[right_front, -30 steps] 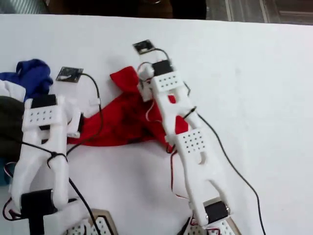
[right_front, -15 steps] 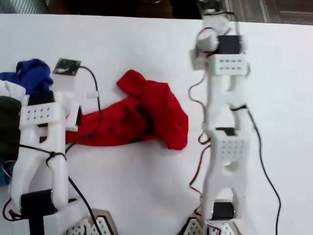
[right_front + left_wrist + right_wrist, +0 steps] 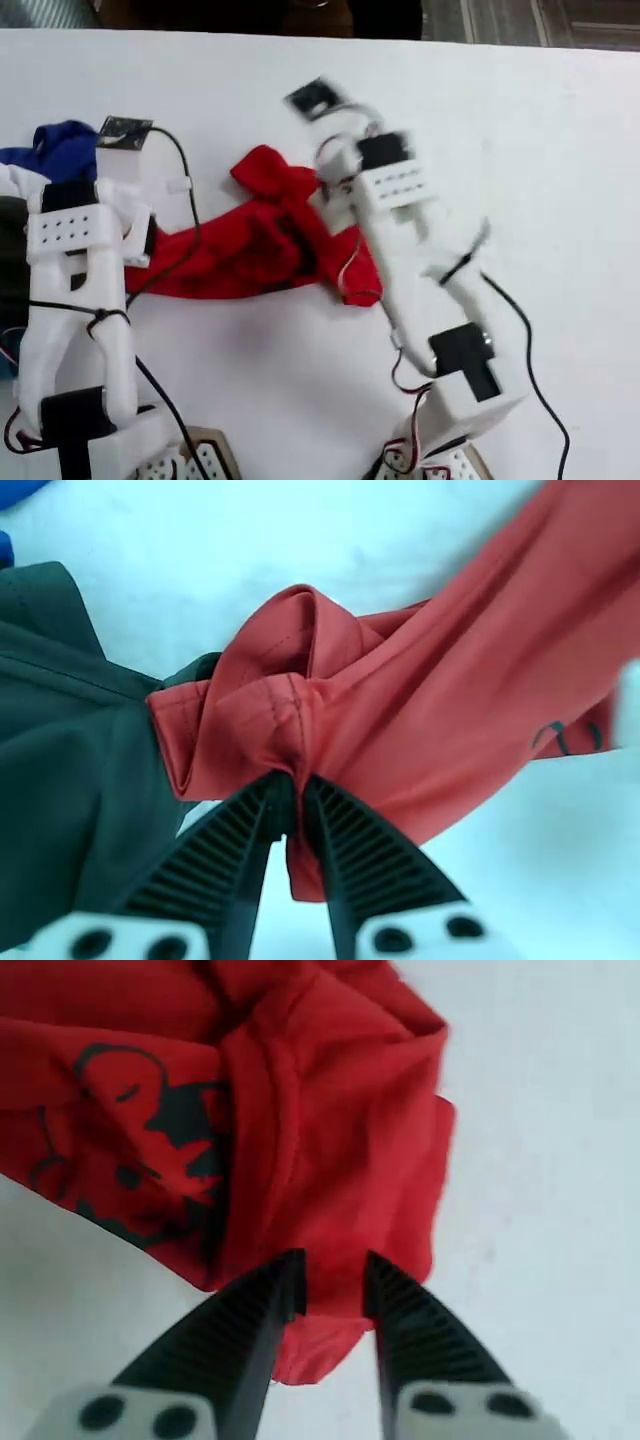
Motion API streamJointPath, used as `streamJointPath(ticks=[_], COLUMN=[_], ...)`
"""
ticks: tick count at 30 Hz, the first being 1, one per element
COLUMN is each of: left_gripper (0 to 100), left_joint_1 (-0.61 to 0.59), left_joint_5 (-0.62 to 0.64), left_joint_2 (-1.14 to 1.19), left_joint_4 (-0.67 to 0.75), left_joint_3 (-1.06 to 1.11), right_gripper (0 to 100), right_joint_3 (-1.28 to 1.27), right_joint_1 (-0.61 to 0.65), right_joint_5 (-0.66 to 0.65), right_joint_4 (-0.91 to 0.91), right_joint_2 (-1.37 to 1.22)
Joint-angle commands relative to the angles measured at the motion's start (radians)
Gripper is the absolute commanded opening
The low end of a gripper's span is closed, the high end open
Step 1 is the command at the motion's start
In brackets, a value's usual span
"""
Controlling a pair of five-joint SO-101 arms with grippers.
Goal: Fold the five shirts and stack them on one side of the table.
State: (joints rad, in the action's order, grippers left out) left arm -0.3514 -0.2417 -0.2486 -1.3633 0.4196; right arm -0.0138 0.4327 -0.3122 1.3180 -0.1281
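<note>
At the far left edge of the table you have a heap of other garments: a blue shirt farthest from the arm bases, a bit of white cloth below it, and a dark shirt nearer you. The left arm stands just beside that heap and covers part of it from above. In the left wrist view the dark shirt lies right against the bunched end of the red shirt, so the two touch where you are gripping.

Your left gripper is closed tight on that bunched red end, a fold of hem pinched between its ribbed black fingers. A black cable loops from this arm across the cloth.

The red shirt lies crumpled in the middle of the table, long axis running left to right, with one lobe poking up towards the far edge. It is thin, smooth knit with stitched hems and a black print showing among soft folds.

The right arm reaches over the shirt's right end and hides some of it. Your right gripper has its jaws narrowly parted over the folded red edge; whether they touch cloth is not clear. Bare white tabletop lies beyond.
</note>
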Motion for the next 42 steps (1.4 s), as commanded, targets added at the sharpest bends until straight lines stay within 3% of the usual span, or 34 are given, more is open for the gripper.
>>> streamJointPath(ticks=[1,3,12,14,16,17,23,30,36,42], left_gripper=[2,2,2,2,2,2,2,2,2,2], left_joint_1=[-0.008,-0.008,-0.008,-0.008,-0.008,-0.008,-0.008,0.046,0.161,0.173], left_joint_5=[-0.008,-0.008,-0.008,-0.008,-0.008,-0.008,-0.008,-0.009,-0.014,-0.037], left_joint_2=[-0.044,-0.044,-0.043,-0.043,-0.043,-0.043,-0.044,-0.052,-0.052,-0.043], left_joint_4=[-0.003,-0.003,0.025,0.025,0.025,0.025,0.021,-0.026,-0.146,-0.124], left_joint_3=[-0.016,-0.016,-0.016,-0.016,-0.016,-0.016,-0.016,-0.053,-0.084,-0.027], right_gripper=[31.3,34.4,31.7,24.8,10.3,2.0,2.1,2.0,2.1,2.6], right_joint_3=[-0.06,-0.057,-0.048,-0.048,-0.041,-0.029,-0.026,-0.051,-0.31,-0.704], right_joint_1=[0.05,0.058,0.056,0.047,0.019,-0.002,-0.185,-0.352,-0.479,-0.578], right_joint_5=[0.032,0.041,0.037,0.037,0.037,0.041,0.026,-0.198,-0.284,-0.336], right_joint_4=[-0.094,-0.099,-0.097,-0.097,-0.101,-0.099,-0.084,0.085,0.139,-0.036], right_joint_2=[-0.015,-0.062,-0.214,-0.222,-0.205,-0.186,0.071,0.355,0.495,0.621])
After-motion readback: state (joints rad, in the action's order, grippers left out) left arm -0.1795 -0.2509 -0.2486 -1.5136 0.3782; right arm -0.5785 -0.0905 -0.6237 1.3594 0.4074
